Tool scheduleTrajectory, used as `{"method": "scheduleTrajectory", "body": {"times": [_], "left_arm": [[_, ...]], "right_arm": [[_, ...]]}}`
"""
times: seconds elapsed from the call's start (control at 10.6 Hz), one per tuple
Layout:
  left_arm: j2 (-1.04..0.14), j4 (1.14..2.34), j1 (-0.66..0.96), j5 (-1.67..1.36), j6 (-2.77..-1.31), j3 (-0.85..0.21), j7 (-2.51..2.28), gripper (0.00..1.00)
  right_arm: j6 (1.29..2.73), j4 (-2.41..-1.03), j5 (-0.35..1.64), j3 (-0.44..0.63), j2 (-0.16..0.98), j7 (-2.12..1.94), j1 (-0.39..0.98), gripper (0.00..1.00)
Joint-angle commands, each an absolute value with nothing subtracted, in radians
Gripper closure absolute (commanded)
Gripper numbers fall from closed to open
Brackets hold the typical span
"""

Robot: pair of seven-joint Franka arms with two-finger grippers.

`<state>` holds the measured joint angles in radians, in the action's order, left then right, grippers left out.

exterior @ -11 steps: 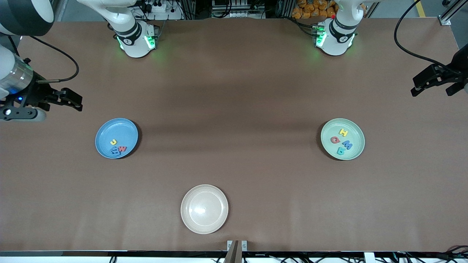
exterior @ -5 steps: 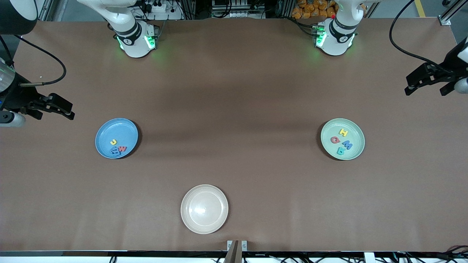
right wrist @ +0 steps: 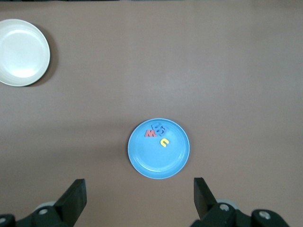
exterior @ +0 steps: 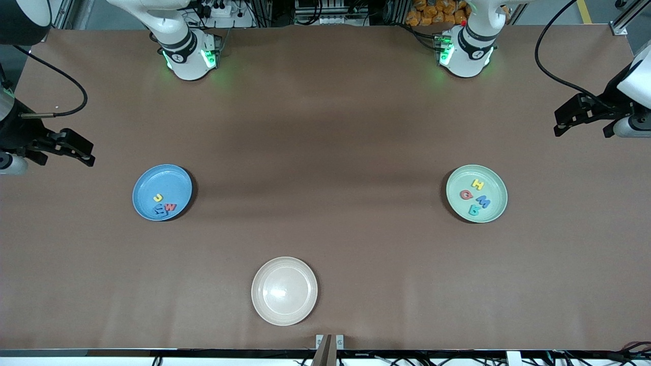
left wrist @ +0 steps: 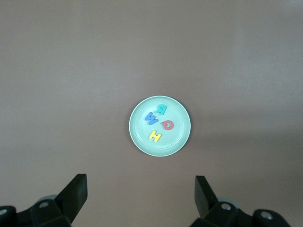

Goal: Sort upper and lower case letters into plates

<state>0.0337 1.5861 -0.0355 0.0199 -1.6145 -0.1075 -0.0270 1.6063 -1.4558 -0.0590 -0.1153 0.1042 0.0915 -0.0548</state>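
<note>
The blue plate (exterior: 152,185) lies toward the right arm's end of the table and holds a yellow letter (exterior: 158,197), a red letter (exterior: 171,207) and blue letters (exterior: 160,210). It also shows in the right wrist view (right wrist: 156,163). The pale green plate (exterior: 496,190) lies toward the left arm's end and holds a yellow H (exterior: 478,184), a red letter (exterior: 466,194), a blue letter (exterior: 482,202) and a teal letter (exterior: 473,209). It also shows in the left wrist view (left wrist: 177,137). My right gripper (exterior: 81,148) is open and empty, high over the table's edge. My left gripper (exterior: 567,116) is open and empty, high over the other edge.
A beige cream plate (exterior: 284,290) lies empty near the table's front edge, nearer the camera than both other plates. It also shows in the right wrist view (right wrist: 21,52). The arms' bases (exterior: 188,56) stand along the table's back edge.
Both grippers have moved a little: the right one outward toward its table edge, the left one slightly downward and inward. The letters and plates have not moved.
</note>
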Motion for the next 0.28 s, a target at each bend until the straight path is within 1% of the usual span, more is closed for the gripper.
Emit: {"method": "scheduleTrajectory", "body": {"times": [0.0, 0.19], "left_arm": [[0.04, 1.574, -0.028, 0.046, -1.6, -0.109, -0.034, 0.0], [0.041, 1.575, -0.028, 0.038, -1.6, -0.109, -0.05, 0.0]], "right_arm": [[1.55, -1.436, -0.064, -0.104, 0.101, 0.109, -0.046, 0.0], [1.548, -1.436, -0.063, -0.104, 0.1, 0.11, -0.044, 0.0]]}}
